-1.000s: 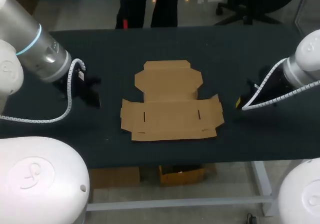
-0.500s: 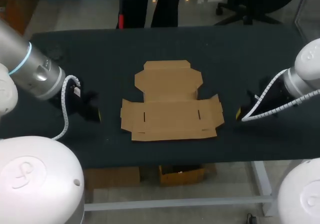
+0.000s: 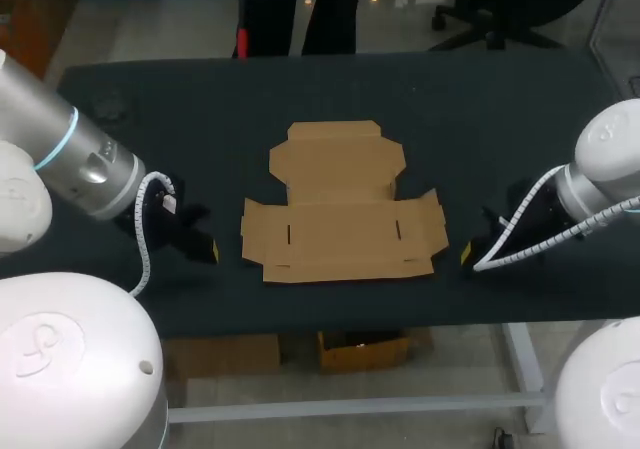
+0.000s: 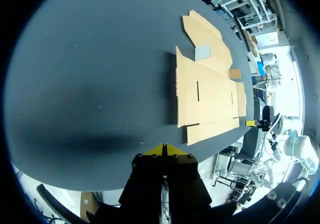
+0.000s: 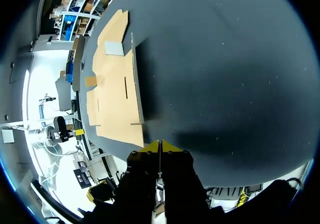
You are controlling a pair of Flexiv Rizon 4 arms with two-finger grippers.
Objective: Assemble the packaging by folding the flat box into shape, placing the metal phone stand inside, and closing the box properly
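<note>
The flat brown cardboard box (image 3: 340, 209) lies unfolded in the middle of the dark table. My left gripper (image 3: 207, 249) sits low over the table just left of the box's front left corner, shut and holding nothing. My right gripper (image 3: 467, 254) is just right of the front right corner, also shut and holding nothing. In the left wrist view the yellow tips (image 4: 164, 146) meet, with the box (image 4: 207, 92) ahead of them. The right wrist view shows the same: joined tips (image 5: 159, 144) and the box (image 5: 115, 94) ahead. A small grey flap stands at each of the box's side notches.
The dark table top (image 3: 200, 109) stretches bare around the box on both sides. Its front edge (image 3: 340, 314) runs close behind both grippers.
My left gripper has come down towards the front edge and closer to the box's left side. My right gripper has shifted forward and slightly towards the box. The box has not moved.
</note>
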